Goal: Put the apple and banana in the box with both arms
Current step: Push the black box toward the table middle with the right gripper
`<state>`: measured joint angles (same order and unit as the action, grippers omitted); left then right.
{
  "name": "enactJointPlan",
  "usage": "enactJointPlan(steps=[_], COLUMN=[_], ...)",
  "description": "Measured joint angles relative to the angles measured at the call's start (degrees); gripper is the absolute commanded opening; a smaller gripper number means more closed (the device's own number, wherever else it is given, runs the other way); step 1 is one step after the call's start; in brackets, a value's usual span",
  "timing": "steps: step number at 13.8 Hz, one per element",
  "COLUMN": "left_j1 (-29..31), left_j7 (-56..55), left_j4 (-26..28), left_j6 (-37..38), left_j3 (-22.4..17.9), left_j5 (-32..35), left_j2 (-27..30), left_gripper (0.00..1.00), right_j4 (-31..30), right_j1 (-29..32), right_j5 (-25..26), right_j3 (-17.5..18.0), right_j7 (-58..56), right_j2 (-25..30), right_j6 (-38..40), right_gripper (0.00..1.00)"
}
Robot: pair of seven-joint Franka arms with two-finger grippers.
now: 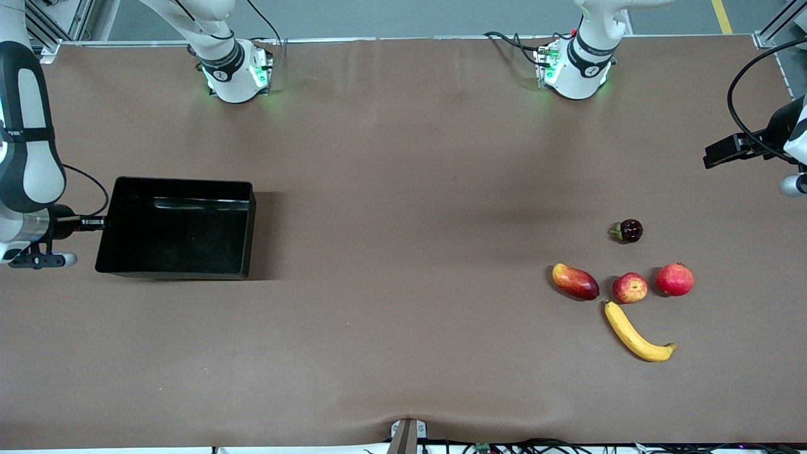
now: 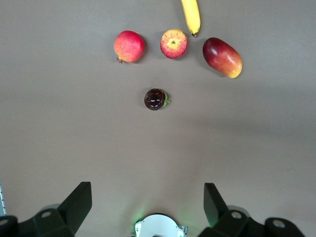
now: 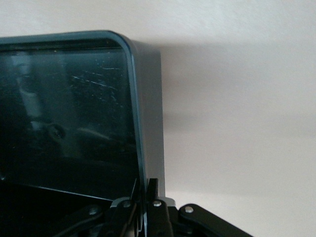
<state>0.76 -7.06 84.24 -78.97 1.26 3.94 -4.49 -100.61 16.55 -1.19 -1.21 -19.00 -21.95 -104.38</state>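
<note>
Your right gripper (image 1: pixel 94 221) sits at the box (image 1: pixel 183 189), at the wall that faces the right arm's end of the table, and its fingers (image 3: pixel 153 195) are closed on that wall's rim, one inside and one outside. The box is a shallow, glossy black open tray with low walls and rounded corners, held up off the brown table (image 1: pixel 403 189); nothing lies in it.

Your left gripper (image 2: pixel 148 200) is held high with its fingers spread wide and nothing between them; its own camera shows it above the bare table, between the left arm's base and the fruit.

Take the apple (image 1: pixel 630 287) as your landmark, well apart from the box, toward the left arm's end of the table. It is small, round and red with yellow streaks. The banana (image 1: pixel 637 334), long, curved and plain yellow with dark tips, lies just nearer the front camera, one tip almost at the apple. A red-yellow mango (image 1: pixel 575 281) lies beside the apple on the box's side, a plain red round fruit (image 1: pixel 674 279) beside it on the other. A small dark fruit (image 1: pixel 630 231) sits farther from the camera than the apple.
</note>
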Motion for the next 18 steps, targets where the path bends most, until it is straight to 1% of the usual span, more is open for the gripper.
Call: enactJointPlan(steps=[4, 9, 11, 15, 18], left_j1=[-0.26, -0.83, -0.83, -0.85, -0.89], left_j7=[0.0, -0.03, -0.26, -0.39, -0.39], left_j4=[0.0, 0.0, 0.0, -0.01, -0.01], left_j6=[-0.01, -0.01, -0.02, -0.04, -0.04], left_j3=[0.12, 0.13, 0.13, 0.14, 0.16], left_j5=[3.16, 3.6, 3.6, 3.6, 3.6], left_j2=[-0.08, -0.95, -1.34, -1.42, -1.42], left_gripper=[1.0, 1.0, 1.0, 1.0, 1.0], right_j4=[2.67, 2.71, 2.56, 1.68, 1.66], right_j1=[-3.46, -7.47, -9.81, -15.77, -21.01], right_j5=[-3.53, -9.59, -11.75, -18.09, -19.54], right_j3=[0.07, 0.22, 0.34, 0.52, 0.62], right_j7=[3.28, 7.52, 9.86, 14.4, 17.21], right_j2=[0.01, 0.01, 0.0, -0.16, -0.22], right_j6=[4.89, 8.42, 8.95, 8.93, 7.7], right_gripper=[0.0, 0.0, 0.0, 0.0, 0.0])
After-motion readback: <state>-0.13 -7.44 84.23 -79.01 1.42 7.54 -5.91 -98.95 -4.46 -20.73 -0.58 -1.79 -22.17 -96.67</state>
